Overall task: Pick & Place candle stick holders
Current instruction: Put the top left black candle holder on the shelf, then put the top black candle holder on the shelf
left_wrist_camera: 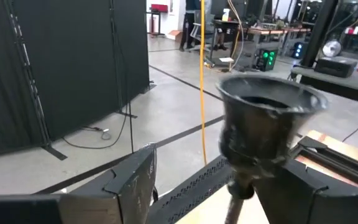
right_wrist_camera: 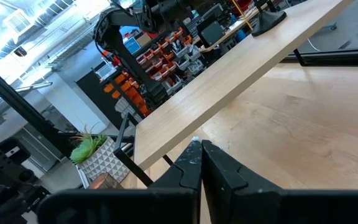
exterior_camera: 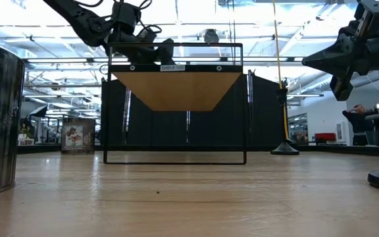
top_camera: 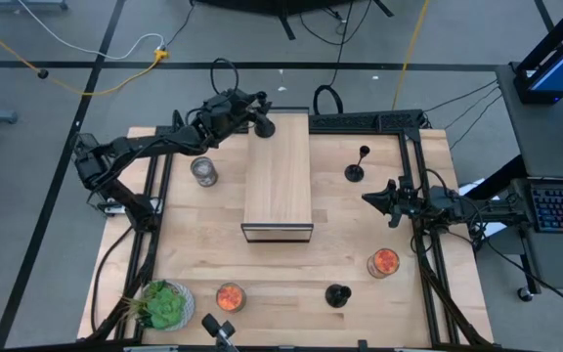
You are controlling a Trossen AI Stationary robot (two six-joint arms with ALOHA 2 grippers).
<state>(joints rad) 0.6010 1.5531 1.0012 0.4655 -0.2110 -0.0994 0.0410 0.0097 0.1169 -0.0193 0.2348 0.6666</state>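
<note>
From my remote station I find the left gripper (top_camera: 254, 115) at the far left corner of the wooden shelf (top_camera: 278, 176), with a candle stick holder (top_camera: 263, 124) standing on that corner, its base on the shelf top. In the left wrist view the holder's cup (left_wrist_camera: 269, 127) sits between the two dark fingers (left_wrist_camera: 132, 180); the fingers stand apart with visible gaps to the stem, so I report the jaws parted and not clamping. The high view shows the remaining holders: a tall candle stick holder (top_camera: 357, 166) on the table right of the shelf, and a squat candle stick holder (top_camera: 337, 294) near the front edge. The right gripper (top_camera: 374, 198) hangs over the right side of the table, near the tall holder; its wrist view shows its fingertips (right_wrist_camera: 199, 163) pressed together, holding nothing. The low view shows the shelf's black frame (exterior_camera: 175, 105) and underside, and the left arm above its top left corner, which the overhead picture cannot give. The right wrist view also catches the placed holder's base (right_wrist_camera: 269, 18) on the shelf's far end.
</note>
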